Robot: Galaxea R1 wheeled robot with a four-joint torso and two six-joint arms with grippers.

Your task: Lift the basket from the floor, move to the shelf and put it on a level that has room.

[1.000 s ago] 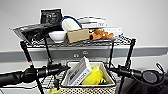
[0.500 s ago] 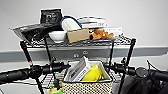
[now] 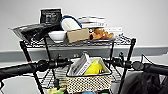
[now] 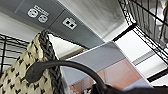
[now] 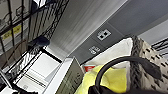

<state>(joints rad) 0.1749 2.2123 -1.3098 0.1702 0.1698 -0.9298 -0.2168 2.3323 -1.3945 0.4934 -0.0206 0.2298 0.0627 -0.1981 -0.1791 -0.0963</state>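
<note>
The cream woven basket (image 3: 87,83) hangs between my two arms in front of the black wire shelf (image 3: 130,50), at the height of its middle level (image 3: 51,77), a bare wire grid. A box and something yellow lie inside it. My left gripper (image 3: 66,62) is at the basket's left rim and my right gripper (image 3: 111,61) at its right rim, each shut on a handle. In the left wrist view a dark curved handle arches over the braided edge of the basket (image 4: 15,75). The right wrist view has a dark handle (image 5: 120,61) over the basket (image 5: 147,55).
The top tier is crowded: a white bowl (image 3: 57,35), a cardboard box (image 3: 78,35), an orange toy (image 3: 101,33), a black bag (image 3: 35,31) and books (image 3: 92,22). Colourful items (image 3: 82,92) lie on the tier below. A grey wall rail with sockets (image 4: 37,13) runs behind.
</note>
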